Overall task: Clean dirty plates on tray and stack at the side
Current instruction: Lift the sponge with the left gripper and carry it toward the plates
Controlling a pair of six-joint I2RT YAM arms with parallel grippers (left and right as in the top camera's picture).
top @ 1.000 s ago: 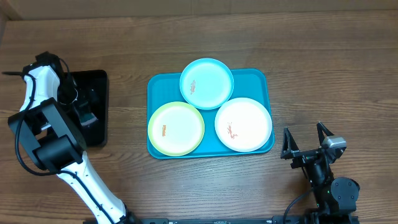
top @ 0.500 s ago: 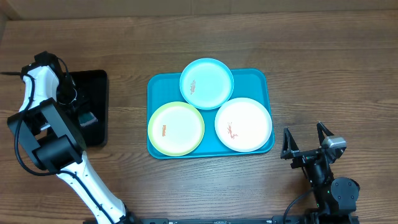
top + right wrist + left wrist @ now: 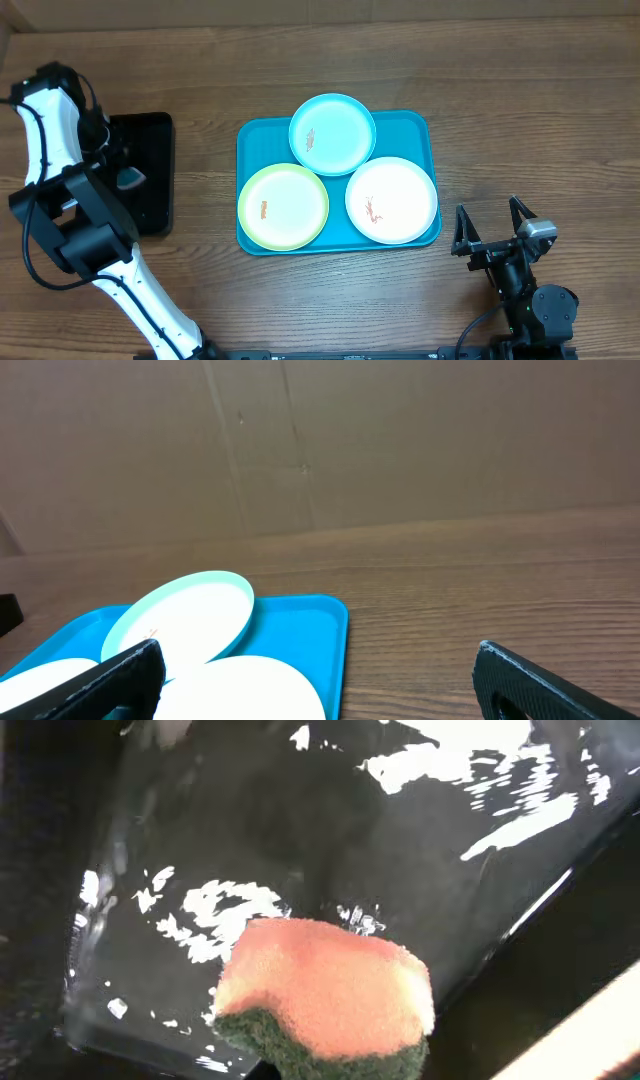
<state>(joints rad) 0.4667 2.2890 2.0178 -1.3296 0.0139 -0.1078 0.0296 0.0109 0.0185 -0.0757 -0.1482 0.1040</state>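
Now the left arm has swung up and outward compared with a second ago, and the left gripper [image 3: 130, 178] has risen off the floor of the black tray [image 3: 150, 140]. It is clenched on the sponge [image 3: 325, 990], orange on top and dark green underneath, although its fingers stay out of the wrist view. Directly below that hand the black tray's floor glistens with wet patches. The right gripper [image 3: 488, 214] has not moved; its jaws stand spread wide and empty.

Both hands work over a brown wood-grain table [image 3: 520, 100], and a plain brown wall [image 3: 300, 440] rises beyond the right hand.

Between the two grippers lies the tray [image 3: 405, 120], near the right hand and well apart from the left. It carries all three plates, each with an orange-red smear: the light blue plate [image 3: 332, 134] at the back of the tray, the white plate [image 3: 391, 200] nearest it, and the yellow-green plate [image 3: 283, 206] on the side toward the left hand.
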